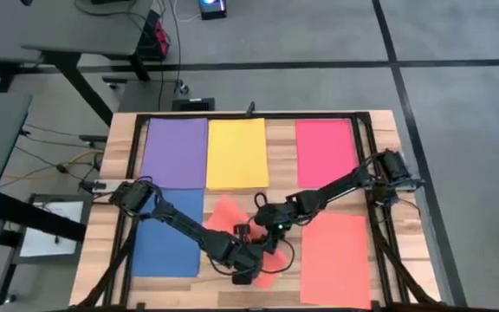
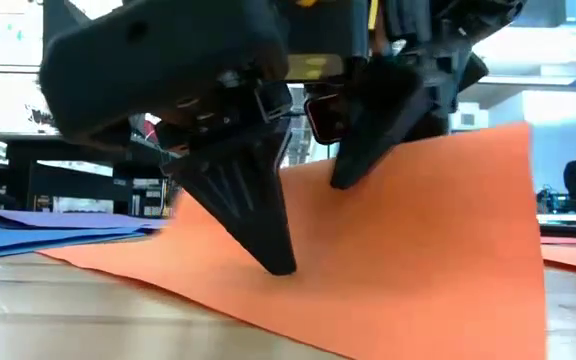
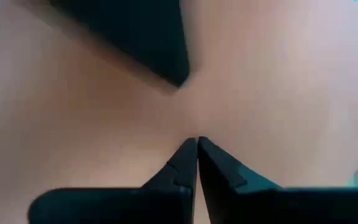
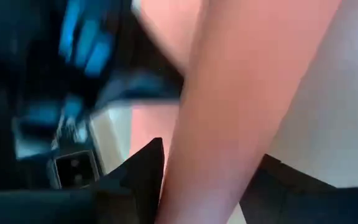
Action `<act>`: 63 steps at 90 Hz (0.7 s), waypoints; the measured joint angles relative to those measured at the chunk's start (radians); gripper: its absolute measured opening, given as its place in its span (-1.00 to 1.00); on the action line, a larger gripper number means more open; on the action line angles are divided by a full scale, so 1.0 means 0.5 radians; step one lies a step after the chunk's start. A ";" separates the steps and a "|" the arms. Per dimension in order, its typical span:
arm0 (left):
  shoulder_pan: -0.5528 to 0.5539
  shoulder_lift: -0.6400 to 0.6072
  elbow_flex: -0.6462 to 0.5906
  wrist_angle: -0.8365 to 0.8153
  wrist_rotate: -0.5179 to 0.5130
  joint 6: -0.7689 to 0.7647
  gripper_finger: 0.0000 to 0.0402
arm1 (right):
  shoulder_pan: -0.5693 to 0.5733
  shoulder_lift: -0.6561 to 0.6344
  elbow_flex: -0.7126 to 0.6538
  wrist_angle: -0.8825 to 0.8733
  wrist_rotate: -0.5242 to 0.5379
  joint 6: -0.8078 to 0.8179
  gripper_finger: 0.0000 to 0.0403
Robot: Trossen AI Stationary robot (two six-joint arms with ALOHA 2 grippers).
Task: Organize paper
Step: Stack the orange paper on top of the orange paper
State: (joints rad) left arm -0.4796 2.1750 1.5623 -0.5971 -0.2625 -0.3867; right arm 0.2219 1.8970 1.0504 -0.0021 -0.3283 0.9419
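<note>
Loose orange sheet [image 1: 232, 221] at worktop [image 1: 280, 147] centre, six o'clock edge. Left hand [image 1: 248, 270] clenched, tips pressing it down. Right hand [image 1: 262, 217], at twelve o'clock, is open around its raised edge.

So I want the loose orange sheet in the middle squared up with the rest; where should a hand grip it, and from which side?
Probably by its raised edge. The orange sheet lies askew, one side flat on the table, the other lifted clear. A hand coming level from that raised side can pinch the thin edge between its fingers. The right hand already straddles it so; the left hand, fingers together, presses the flat part.
</note>
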 joint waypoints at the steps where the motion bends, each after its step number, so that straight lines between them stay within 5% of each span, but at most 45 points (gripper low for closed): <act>1: 0.000 0.000 0.000 -0.001 0.001 0.002 -1.00 | -0.001 -0.003 0.000 -0.019 0.010 0.005 -0.23; 27: 0.001 -0.004 0.000 0.002 0.007 0.080 -1.00 | -0.070 -0.108 0.003 -0.031 0.164 0.013 -0.34; 63: -0.030 0.005 0.000 0.032 -0.110 -0.111 -1.00 | -0.174 -0.215 0.003 -0.129 0.246 -0.222 -0.20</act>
State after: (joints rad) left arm -0.4948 2.1777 1.5623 -0.5810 -0.3175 -0.4424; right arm 0.1347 1.7892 1.0519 -0.0668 -0.2053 0.8309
